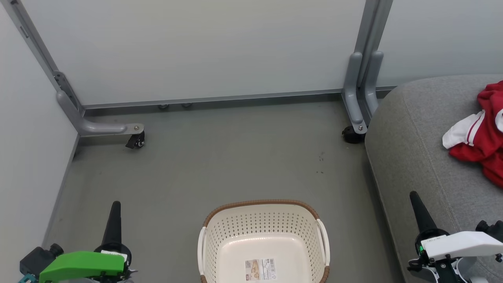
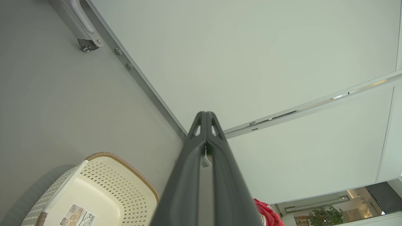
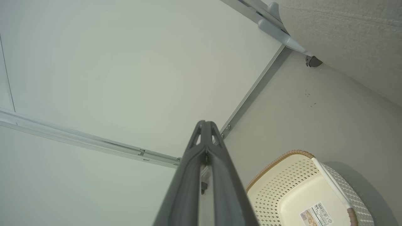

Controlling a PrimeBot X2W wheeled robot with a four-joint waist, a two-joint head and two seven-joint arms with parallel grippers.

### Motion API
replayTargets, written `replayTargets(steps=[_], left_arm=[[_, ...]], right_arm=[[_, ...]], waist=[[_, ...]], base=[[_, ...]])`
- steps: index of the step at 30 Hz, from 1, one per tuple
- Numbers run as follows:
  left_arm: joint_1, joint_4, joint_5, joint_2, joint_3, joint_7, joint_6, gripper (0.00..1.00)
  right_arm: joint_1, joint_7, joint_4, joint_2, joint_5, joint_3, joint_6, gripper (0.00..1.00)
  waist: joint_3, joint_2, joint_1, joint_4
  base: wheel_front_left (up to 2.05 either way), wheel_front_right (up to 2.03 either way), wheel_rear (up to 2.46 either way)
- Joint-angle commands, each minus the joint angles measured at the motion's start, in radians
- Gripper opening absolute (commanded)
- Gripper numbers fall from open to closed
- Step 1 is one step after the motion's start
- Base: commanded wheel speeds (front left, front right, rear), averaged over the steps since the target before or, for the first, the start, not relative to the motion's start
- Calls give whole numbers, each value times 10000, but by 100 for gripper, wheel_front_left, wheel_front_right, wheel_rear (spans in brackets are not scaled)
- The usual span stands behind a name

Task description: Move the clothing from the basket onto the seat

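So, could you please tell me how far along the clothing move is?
Done, it seems: the basket shows a bare bottom with just its sticker, and red clothing lies on the seat. In hand: nothing; the left gripper and right gripper are both shut and empty. Left: apparently nothing, though the clothing runs off the picture's edge, so I cannot count the garments.

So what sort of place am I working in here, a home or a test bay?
Likely a staged test bay, not a home: pale partition panels on grey metal legs with casters wall it off, and a grey sofa seat and a laundry basket stand on plain grey floor.
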Motion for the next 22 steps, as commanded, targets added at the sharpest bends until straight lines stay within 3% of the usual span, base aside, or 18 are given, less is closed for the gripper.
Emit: replayTargets(steps=[1,22], left_arm=[[-289,-27,-264,86,81,73,-51,0],[-719,212,-2089,53,388,581,-80,0]], right_arm=[[-228,68,-9,-22,258,-59,-7,0],[-650,562,337,69,2059,-276,-10,0]], waist=[[13,0,0,-10],[195,0,0,-128]], base=[[0,0,0],[0,0,0]])
